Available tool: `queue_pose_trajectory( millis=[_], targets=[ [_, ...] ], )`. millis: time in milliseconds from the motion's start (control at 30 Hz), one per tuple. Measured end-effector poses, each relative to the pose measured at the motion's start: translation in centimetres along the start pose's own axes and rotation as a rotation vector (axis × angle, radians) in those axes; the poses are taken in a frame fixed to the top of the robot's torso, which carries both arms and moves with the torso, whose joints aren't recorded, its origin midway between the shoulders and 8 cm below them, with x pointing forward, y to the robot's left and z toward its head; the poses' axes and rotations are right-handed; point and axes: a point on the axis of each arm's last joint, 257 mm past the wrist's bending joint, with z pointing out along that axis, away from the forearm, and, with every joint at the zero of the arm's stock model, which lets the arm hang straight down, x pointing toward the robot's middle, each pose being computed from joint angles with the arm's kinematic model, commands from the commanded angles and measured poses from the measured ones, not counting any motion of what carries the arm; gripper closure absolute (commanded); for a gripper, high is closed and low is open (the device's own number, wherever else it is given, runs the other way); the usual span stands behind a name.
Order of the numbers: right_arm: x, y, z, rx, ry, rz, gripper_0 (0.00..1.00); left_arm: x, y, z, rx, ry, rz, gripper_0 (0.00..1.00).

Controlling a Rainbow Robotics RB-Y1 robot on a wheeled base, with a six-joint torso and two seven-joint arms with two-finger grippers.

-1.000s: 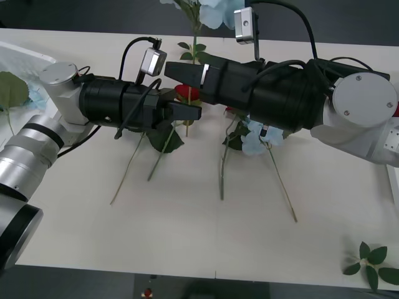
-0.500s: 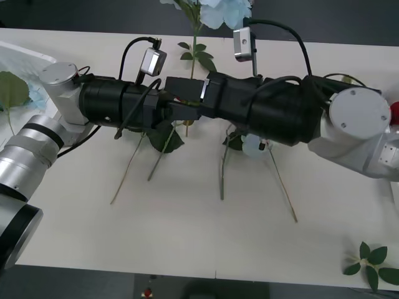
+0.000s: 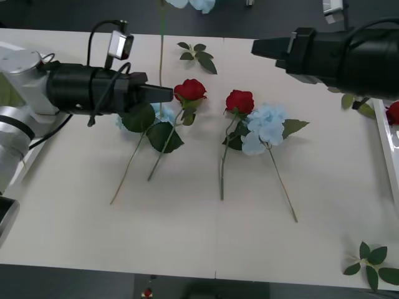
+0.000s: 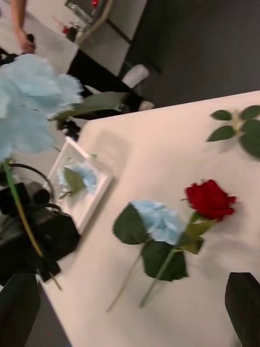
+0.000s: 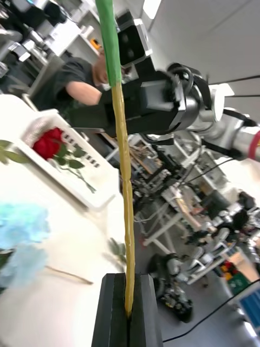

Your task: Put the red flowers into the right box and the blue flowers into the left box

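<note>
I'm seeing even overhead light with soft shadows on the table (image 3: pixel 187 249); my right wrist view is blurring, and ceiling lamps are glaring in my left.

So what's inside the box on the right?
One red rose lies in the right box, with its bloom toward one end and its stem along the floor. Nothing else shows inside. Whatever is under its bloom and leaves is covered.
</note>
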Motion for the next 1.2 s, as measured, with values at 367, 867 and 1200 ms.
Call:
queue_pose_trajectory(
  millis=[367, 867, 1200],
  targets=[
    [6.8, -12.5, -8.4, 0.429, 0.263, -0.064, 0.00, -2.4, 2.5, -9.7, -0.255, 0.059, 0.068, 1.00],
    [16.2, -18.4, -4.1, 0.579, 0.458, -0.171, 0.00, -3.0, 7.0, -27.5, -0.824, 0.314, 0.110, 1.00],
    [21.0, -18.9, -0.6, 0.592, 0.541, -0.083, 0.00, -3.4, 8.7, -36.1, -1.105, 0.438, 0.148, 1.00]
  ],
)
